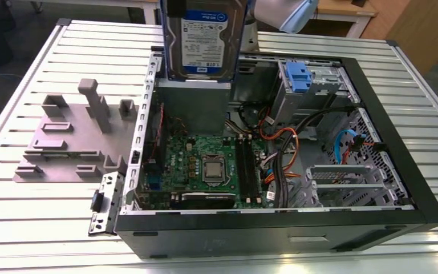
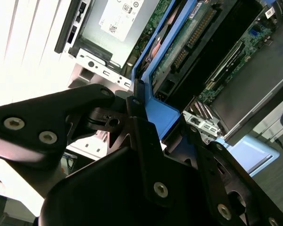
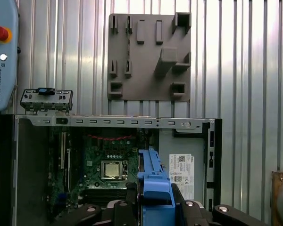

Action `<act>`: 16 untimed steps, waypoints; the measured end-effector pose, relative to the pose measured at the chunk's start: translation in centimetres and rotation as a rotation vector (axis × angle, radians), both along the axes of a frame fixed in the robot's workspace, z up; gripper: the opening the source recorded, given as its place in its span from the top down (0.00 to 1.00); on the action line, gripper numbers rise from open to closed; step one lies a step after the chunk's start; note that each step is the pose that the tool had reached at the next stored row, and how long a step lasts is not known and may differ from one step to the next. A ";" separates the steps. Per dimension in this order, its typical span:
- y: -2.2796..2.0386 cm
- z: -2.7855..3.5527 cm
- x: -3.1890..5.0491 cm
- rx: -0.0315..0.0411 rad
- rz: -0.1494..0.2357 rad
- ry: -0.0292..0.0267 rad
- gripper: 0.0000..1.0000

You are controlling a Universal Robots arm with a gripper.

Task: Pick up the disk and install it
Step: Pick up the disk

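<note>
The disk (image 1: 203,40), a silver hard drive with a white-and-blue label and blue side rails, hangs upright above the back of the open computer case (image 1: 401,188). It is over the grey metal box (image 1: 192,105) and clear of it. In both wrist views my gripper (image 3: 154,195) (image 2: 160,122) is shut on the disk's blue rail (image 3: 153,179) (image 2: 155,115), with black fingers (image 3: 132,195) on either side. The disk's green circuit board (image 2: 188,42) faces the second wrist camera. Below it lies the motherboard (image 3: 108,165).
A tall blue plastic clip (image 1: 299,77) stands in the drive bay at the case's back right, beside orange and blue cables (image 1: 333,142). A grey fixture plate (image 1: 67,137) with upright blocks lies on the slatted table (image 1: 36,228) to the exterior view's left. A control pendant (image 3: 2,52) lies nearby.
</note>
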State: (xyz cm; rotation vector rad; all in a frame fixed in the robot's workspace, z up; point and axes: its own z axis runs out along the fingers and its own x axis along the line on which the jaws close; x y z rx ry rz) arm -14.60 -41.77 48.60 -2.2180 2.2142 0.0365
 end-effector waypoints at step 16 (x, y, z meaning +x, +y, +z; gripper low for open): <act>-0.27 -0.15 1.44 0.0000 -0.009 -0.0055 0.64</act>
